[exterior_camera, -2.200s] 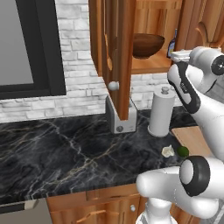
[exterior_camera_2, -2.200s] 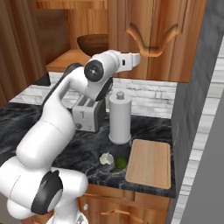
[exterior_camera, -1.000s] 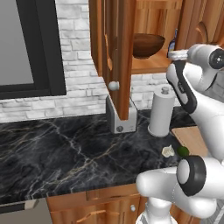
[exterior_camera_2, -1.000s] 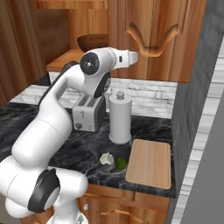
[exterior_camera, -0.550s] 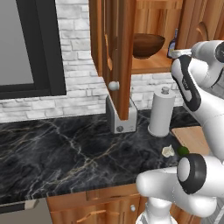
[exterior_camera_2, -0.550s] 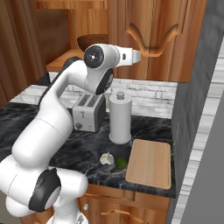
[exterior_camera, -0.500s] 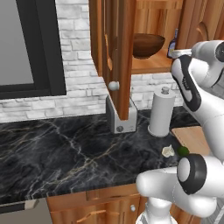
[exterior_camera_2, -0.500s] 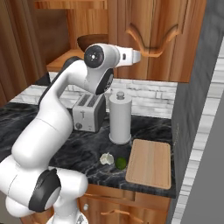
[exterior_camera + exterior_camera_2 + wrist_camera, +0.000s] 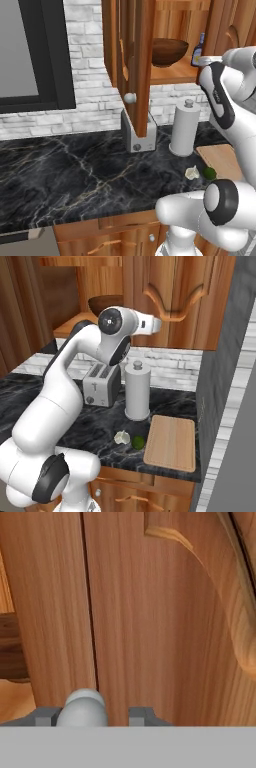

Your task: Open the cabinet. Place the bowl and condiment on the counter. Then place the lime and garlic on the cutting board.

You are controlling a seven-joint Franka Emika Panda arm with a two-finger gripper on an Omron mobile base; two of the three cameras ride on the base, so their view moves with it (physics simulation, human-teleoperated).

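Cabinet (image 9: pixel 135 60) half open; gripper (image 9: pixel 92 714) jaws apart around right knob (image 9: pixel 83 707). You still have bowl (image 9: pixel 169 51), condiment (image 9: pixel 199 50), lime (image 9: pixel 138 442), garlic (image 9: pixel 121 437) to move.

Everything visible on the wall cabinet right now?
The cabinet is reddish-brown wood with arched raised-panel doors. In the left base view its left door stands swung out edge-on, a small round silvery knob near its lower edge. The open shelf holds the bowl and the condiment. The right door looks closed. In the hand view, that door's silvery knob sits between the claw fingertips; contact is unclear.
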